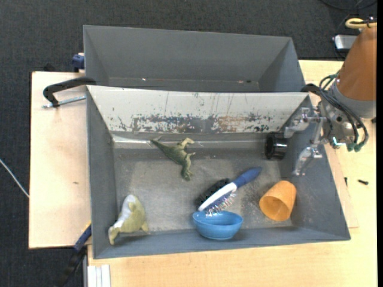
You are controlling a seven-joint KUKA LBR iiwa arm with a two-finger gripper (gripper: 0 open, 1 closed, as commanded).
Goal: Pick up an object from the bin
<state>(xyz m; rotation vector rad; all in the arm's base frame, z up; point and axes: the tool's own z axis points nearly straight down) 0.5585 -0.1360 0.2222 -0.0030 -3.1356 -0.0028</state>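
Observation:
My gripper (295, 150) hangs at the right side of the bin, just inside the right wall, its two metal fingers spread open with nothing between them. A small black cylinder (274, 146) lies right beside the upper finger, to its left, near the back wall. An orange cup (279, 200) lies on its side below the gripper, towards the front right corner.
A blue-handled brush (228, 192) lies in the middle front, its head resting by a blue bowl (217, 225). A green toy dinosaur (179, 153) is near the back centre. A pale yellow-green soft toy (128, 219) sits in the front left corner.

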